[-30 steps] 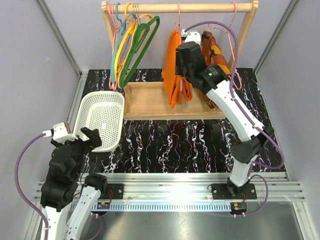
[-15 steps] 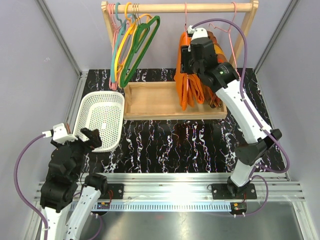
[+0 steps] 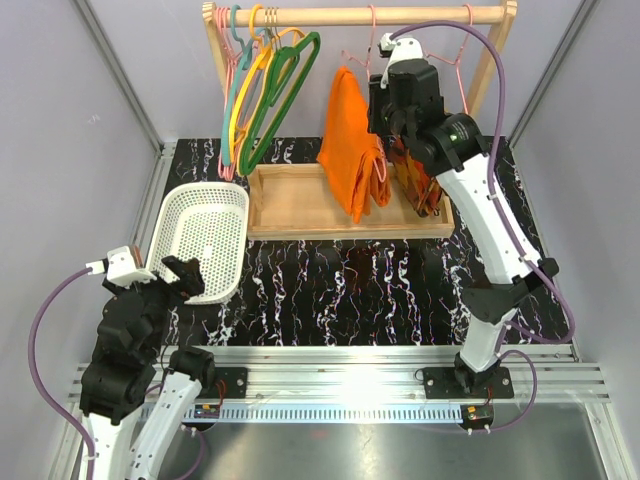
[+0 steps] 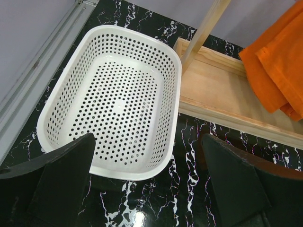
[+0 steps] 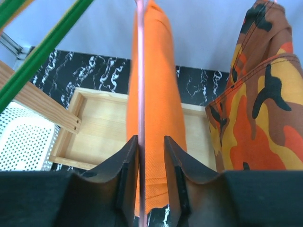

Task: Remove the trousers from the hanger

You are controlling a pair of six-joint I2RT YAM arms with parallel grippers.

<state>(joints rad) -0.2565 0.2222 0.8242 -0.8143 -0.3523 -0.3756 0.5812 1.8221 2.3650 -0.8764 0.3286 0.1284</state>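
Observation:
The bright orange trousers (image 3: 350, 140) hang folded over the thin pink hanger (image 3: 372, 32), whose hook sits on the wooden rail (image 3: 320, 16). My right gripper (image 3: 392, 112) is up beside them. In the right wrist view its jaws (image 5: 151, 142) stand narrowly apart, with the pink wire (image 5: 140, 71) running upright between them against the left finger. The trousers (image 5: 156, 94) hang just beyond the fingers. My left gripper (image 3: 176, 272) is wide open and empty, high above the basket's near edge; it also shows in the left wrist view (image 4: 147, 142), with the trousers (image 4: 279, 61) at the upper right.
A camouflage garment (image 3: 420, 175) hangs on another pink hanger right of the trousers, close to my right arm; it also shows in the right wrist view (image 5: 260, 104). Green, yellow and teal hangers (image 3: 265, 90) hang at the rail's left. A wooden base tray (image 3: 290, 205) lies below. A white perforated basket (image 3: 232, 205) stands left.
The right gripper moved up and slightly right, and the pink hanger's hook slid right with it. The trousers swung right, then back out to the left. The left arm has not moved.

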